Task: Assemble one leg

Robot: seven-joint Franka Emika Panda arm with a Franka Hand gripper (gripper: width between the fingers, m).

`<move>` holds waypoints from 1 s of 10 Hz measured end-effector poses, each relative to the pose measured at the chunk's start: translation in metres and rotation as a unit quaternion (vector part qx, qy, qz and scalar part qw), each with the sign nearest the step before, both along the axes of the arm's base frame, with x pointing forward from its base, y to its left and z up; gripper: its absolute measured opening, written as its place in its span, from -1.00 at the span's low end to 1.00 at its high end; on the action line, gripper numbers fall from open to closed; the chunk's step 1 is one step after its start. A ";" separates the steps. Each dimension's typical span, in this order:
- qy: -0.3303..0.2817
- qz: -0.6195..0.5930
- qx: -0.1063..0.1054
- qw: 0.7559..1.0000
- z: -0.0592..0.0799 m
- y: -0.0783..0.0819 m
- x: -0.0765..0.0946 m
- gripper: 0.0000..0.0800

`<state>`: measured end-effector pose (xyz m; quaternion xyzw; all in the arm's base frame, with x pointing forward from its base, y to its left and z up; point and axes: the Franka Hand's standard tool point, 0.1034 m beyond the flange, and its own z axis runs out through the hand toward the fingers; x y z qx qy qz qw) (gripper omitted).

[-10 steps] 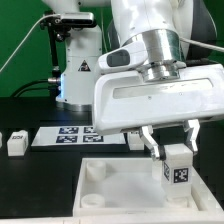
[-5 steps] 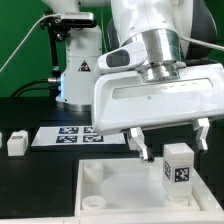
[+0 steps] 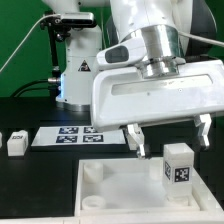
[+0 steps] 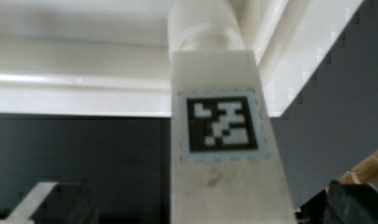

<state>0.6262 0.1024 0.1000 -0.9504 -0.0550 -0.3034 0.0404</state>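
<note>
Leg (image 3: 178,165) upright, between the spread fingers (image 3: 138,142) — touching neither

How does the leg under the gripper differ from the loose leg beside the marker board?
The leg under the open gripper stands upright on the white part; the loose leg sits on the table. The first's tag faces the exterior camera; the loose leg's seems to face up. Both are white blocks.

no readable text, black-and-white tags on the leg (image 3: 178,163), the marker board (image 3: 46,138)
</note>
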 end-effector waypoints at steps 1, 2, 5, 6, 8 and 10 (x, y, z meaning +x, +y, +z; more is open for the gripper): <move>-0.001 0.000 0.000 1.000 0.008 -0.001 0.000 0.62; -0.002 0.001 0.000 1.000 0.015 -0.002 0.001 0.62; 0.014 0.004 0.002 1.000 0.012 0.001 -0.001 0.62; 0.076 0.015 0.009 0.997 0.005 0.005 -0.007 0.62; 0.186 0.015 0.025 0.982 0.010 0.002 -0.006 0.62; 0.269 0.011 0.035 0.963 0.010 -0.002 -0.012 0.62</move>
